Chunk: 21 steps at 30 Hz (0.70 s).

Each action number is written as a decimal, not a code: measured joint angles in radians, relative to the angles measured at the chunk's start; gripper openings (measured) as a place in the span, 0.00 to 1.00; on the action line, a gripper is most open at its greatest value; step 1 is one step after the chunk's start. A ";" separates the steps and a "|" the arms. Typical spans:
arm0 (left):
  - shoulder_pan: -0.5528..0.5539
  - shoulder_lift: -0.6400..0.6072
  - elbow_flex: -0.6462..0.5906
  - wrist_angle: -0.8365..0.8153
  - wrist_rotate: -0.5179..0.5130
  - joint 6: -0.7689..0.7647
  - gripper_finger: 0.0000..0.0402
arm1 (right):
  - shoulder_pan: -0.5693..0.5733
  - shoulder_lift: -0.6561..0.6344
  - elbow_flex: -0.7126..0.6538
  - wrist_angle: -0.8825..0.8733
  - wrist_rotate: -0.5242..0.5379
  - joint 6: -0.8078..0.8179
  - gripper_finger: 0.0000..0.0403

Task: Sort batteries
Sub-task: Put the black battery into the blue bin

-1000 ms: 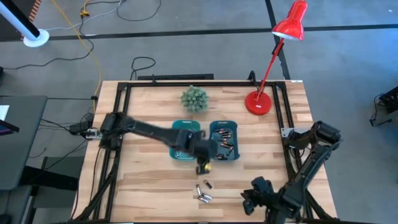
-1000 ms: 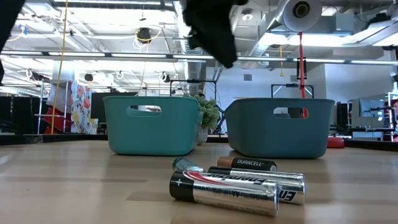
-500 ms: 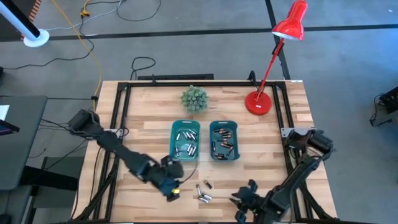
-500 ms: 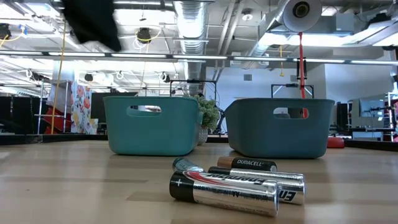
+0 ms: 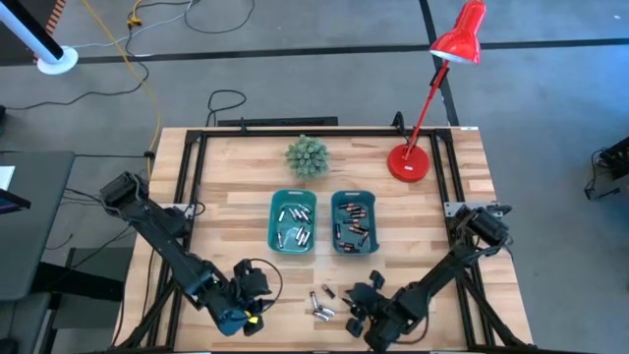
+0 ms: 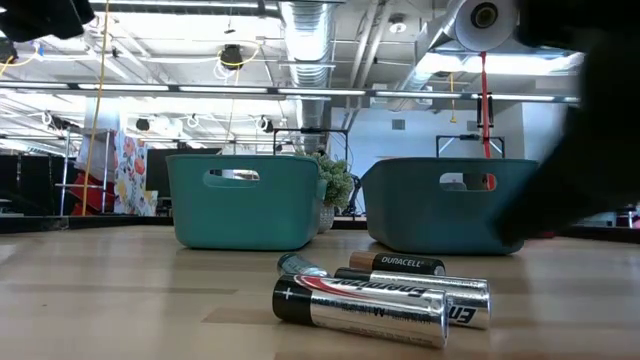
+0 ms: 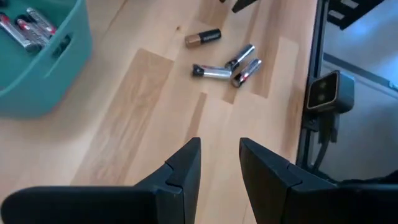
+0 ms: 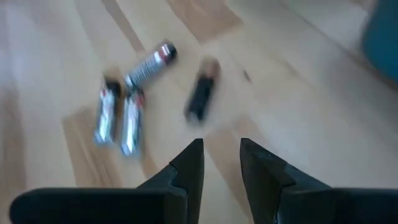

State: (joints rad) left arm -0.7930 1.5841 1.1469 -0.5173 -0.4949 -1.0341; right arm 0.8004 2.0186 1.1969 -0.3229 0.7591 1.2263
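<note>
Four loose batteries (image 5: 322, 304) lie on the counter (image 5: 413, 226) near its front edge, ahead of two teal bins (image 5: 293, 222). Right tool (image 5: 356, 307) just beside them, fingers parted, empty. Left tool (image 5: 257, 317) apart, fingers parted, apparently empty.

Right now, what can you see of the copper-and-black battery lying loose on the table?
The copper-and-black battery is a small cylinder with a copper-coloured end and a black body, printed DURACELL in the low view. It lies on its side on the bare wooden table, in front of the teal bins, a little apart from three silver batteries. Nothing touches it. The right tool hangs close above it, open and empty.
</note>
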 joint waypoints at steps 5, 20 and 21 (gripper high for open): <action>-0.042 -0.007 0.000 -0.119 -0.107 -0.058 0.26 | -0.062 -0.001 0.000 0.172 -0.020 -0.201 0.37; -0.141 -0.156 -0.016 -0.308 -0.297 -0.115 0.26 | -0.198 -0.002 0.001 0.185 -0.205 -0.372 0.48; -0.141 -0.168 -0.030 -0.306 -0.298 -0.115 0.26 | -0.205 -0.002 0.000 0.167 -0.219 -0.372 0.48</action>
State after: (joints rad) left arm -0.9340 1.4162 1.1174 -0.8236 -0.7932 -1.1488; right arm 0.5953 2.0167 1.1973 -0.1564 0.5397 0.8547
